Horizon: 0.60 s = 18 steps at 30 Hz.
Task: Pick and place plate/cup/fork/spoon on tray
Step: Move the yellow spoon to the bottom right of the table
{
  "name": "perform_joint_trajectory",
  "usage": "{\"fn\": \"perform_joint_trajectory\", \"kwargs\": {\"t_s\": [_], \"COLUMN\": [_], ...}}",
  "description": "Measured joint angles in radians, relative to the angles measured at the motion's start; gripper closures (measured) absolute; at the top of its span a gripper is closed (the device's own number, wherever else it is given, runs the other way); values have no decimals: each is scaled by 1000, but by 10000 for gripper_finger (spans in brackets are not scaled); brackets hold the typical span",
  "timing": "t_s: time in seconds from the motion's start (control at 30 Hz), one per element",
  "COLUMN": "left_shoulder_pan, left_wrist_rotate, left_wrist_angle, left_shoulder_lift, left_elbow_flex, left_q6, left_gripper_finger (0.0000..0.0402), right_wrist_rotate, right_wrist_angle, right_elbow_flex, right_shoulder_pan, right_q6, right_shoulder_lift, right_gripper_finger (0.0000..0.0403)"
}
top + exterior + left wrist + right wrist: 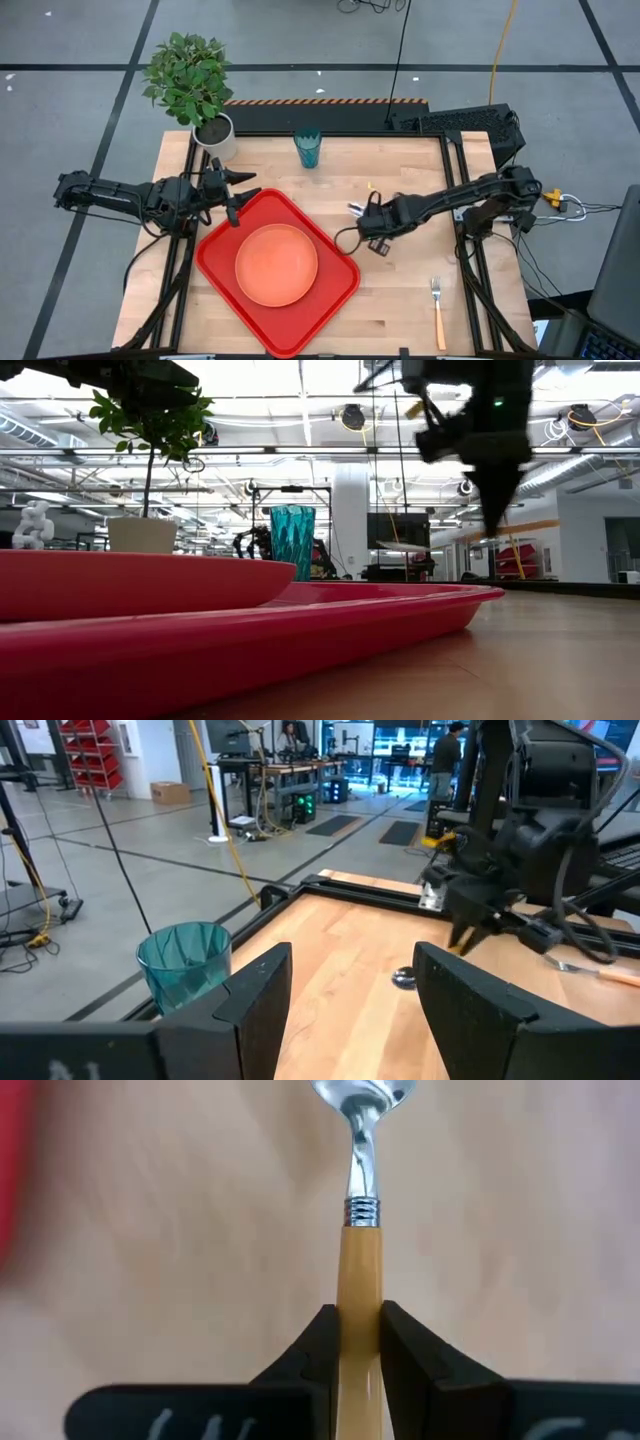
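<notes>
Spoon [360,1230]: pinched at its orange handle by the right gripper [358,1345], between tray and right worktop edge; in the low view it is seen lifted above the worktop.
Left gripper [238,192]: fingers spread, nothing held, placed over the far corner of the tray [215,262].
Plate [276,264]: laid inside the tray.
Cup [308,148]: stood upright near the far worktop edge, beside a potted plant [192,85].
Fork [438,310]: laid on the worktop [400,300] near the front right corner, well apart from the tray.
</notes>
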Motion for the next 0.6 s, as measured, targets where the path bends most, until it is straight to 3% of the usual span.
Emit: {"fn": "perform_joint_trajectory", "kwargs": {"t_s": [0.17,0.33,0.6], "left_shoulder_pan": [0,0,0], "left_wrist_rotate": [0,0,-2], "left_wrist_angle": [1,12,93], "left_shoulder_lift": [0,0,0], "left_elbow_flex": [0,0,0], "left_q6": [-18,-14,117], "left_gripper_finger": [188,188,188], "right_wrist_rotate": [-165,-253,-283], "right_wrist_angle": [-99,-78,33], "right_elbow_flex": [0,0,0], "right_shoulder_pan": [78,168,366], "right_q6": [226,411,883], "right_shoulder_lift": [0,0,0], "right_gripper_finger": [371,371,371]}}
